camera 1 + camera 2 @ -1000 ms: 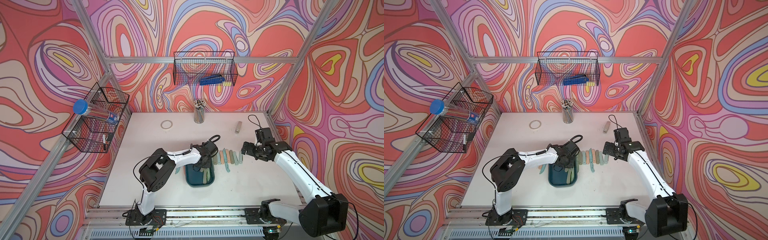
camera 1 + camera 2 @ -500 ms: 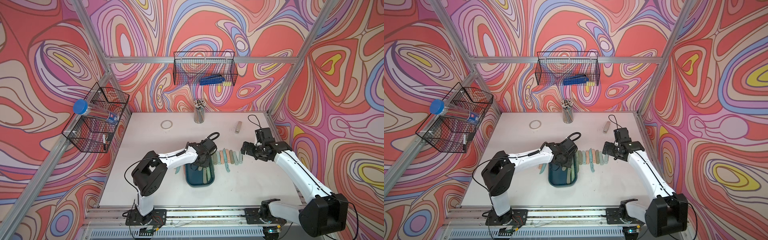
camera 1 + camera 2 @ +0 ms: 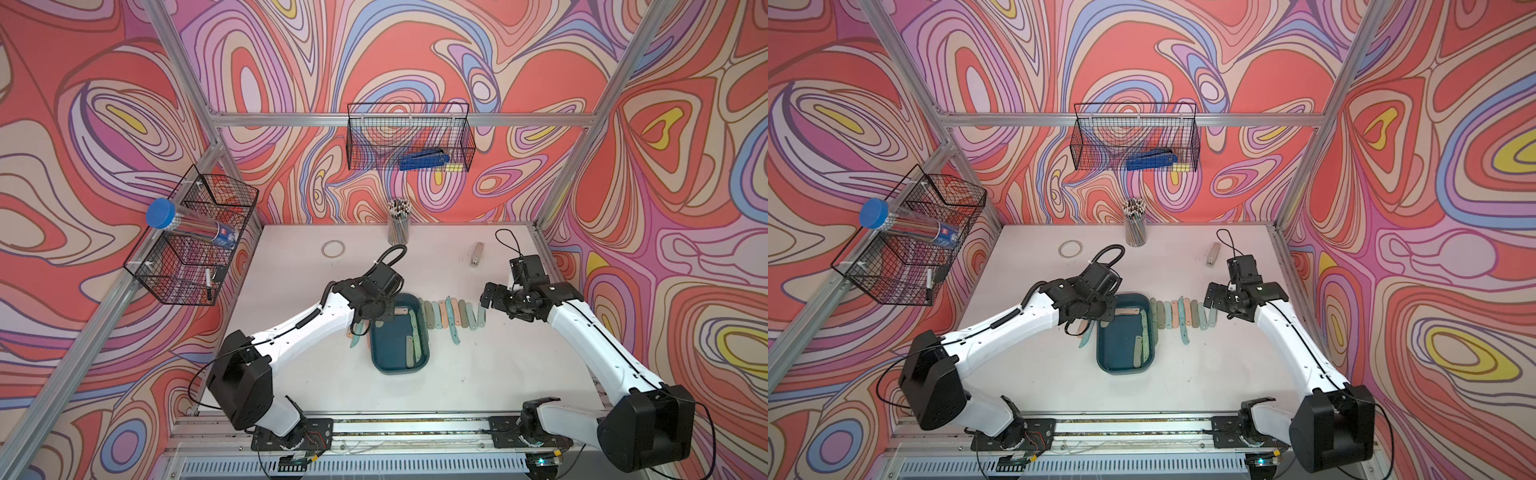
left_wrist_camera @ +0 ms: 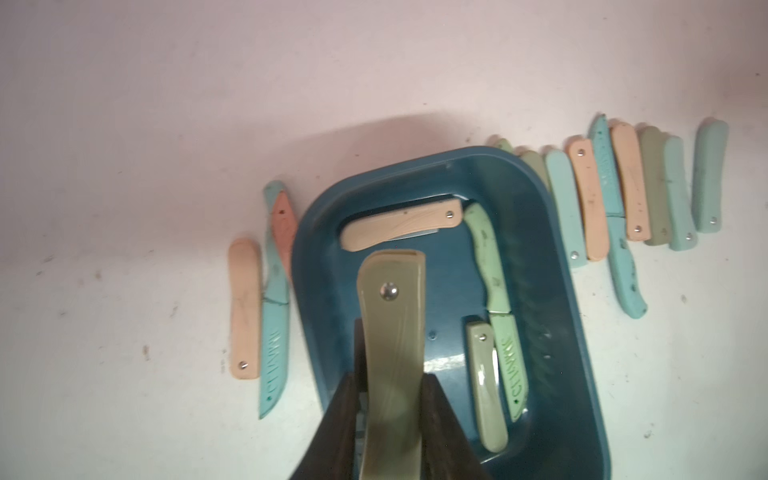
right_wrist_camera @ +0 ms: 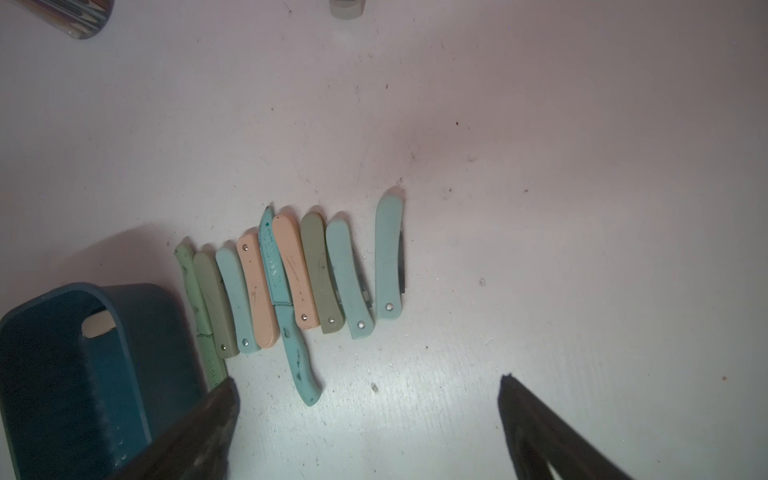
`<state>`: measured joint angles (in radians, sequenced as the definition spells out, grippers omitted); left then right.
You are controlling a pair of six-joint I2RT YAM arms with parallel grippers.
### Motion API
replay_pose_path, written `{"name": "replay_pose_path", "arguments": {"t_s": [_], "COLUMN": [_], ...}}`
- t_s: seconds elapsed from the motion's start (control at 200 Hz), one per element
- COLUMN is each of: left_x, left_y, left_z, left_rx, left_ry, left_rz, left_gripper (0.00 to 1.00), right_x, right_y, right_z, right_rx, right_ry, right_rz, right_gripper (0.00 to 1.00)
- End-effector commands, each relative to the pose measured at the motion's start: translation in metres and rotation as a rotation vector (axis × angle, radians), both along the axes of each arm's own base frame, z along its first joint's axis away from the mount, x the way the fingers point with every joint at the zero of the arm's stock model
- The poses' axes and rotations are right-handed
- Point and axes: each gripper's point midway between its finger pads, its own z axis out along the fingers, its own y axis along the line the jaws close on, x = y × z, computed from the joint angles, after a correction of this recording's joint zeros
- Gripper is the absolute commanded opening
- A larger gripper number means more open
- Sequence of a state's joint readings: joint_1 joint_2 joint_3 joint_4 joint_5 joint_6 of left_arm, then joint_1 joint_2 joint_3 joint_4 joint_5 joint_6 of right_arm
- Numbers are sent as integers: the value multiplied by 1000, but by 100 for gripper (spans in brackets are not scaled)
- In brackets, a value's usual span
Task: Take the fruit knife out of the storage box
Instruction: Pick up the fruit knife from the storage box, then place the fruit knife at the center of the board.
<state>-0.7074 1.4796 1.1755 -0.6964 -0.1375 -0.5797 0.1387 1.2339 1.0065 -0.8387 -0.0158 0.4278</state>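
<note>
The dark teal storage box (image 3: 390, 347) (image 3: 1121, 349) sits mid-table. My left gripper (image 4: 390, 382) (image 3: 376, 309) is shut on a folded olive fruit knife (image 4: 392, 316), which hangs over the box's left part. In the box lie a beige folded knife (image 4: 401, 224), a light green opened knife (image 4: 494, 291) and an olive folded knife (image 4: 484, 382). My right gripper (image 5: 368, 384) (image 3: 488, 297) is open and holds nothing. It hovers over bare table right of a row of knives (image 5: 291, 274) (image 3: 451, 316).
Three more knives (image 4: 257, 299) lie just left of the box. At the back stand a pencil cup (image 3: 398, 226), a tape ring (image 3: 333, 249) and a small grey object (image 3: 477, 254). Wire baskets (image 3: 409, 141) (image 3: 195, 241) hang on the walls.
My left gripper has shifted left over the box with the olive knife in it, and the arm's elbow has swung left. The right arm has not moved.
</note>
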Motion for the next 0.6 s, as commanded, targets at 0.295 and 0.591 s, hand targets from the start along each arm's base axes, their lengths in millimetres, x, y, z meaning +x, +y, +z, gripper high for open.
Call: {"name": "replay_pose_path", "arguments": {"t_s": [0.295, 0.591], "left_x": [-10, 11], "left_y": [123, 121], "left_z": [-41, -95], "left_rx": [81, 77], "left_ry": [17, 85], "left_rz": [313, 296], "left_gripper": [18, 11], "right_x": [2, 0], "right_y": [2, 5], "right_z": [-9, -16], "right_rx": [4, 20], "right_ry": [27, 47], "right_rz": [15, 20], "right_gripper": [98, 98]}}
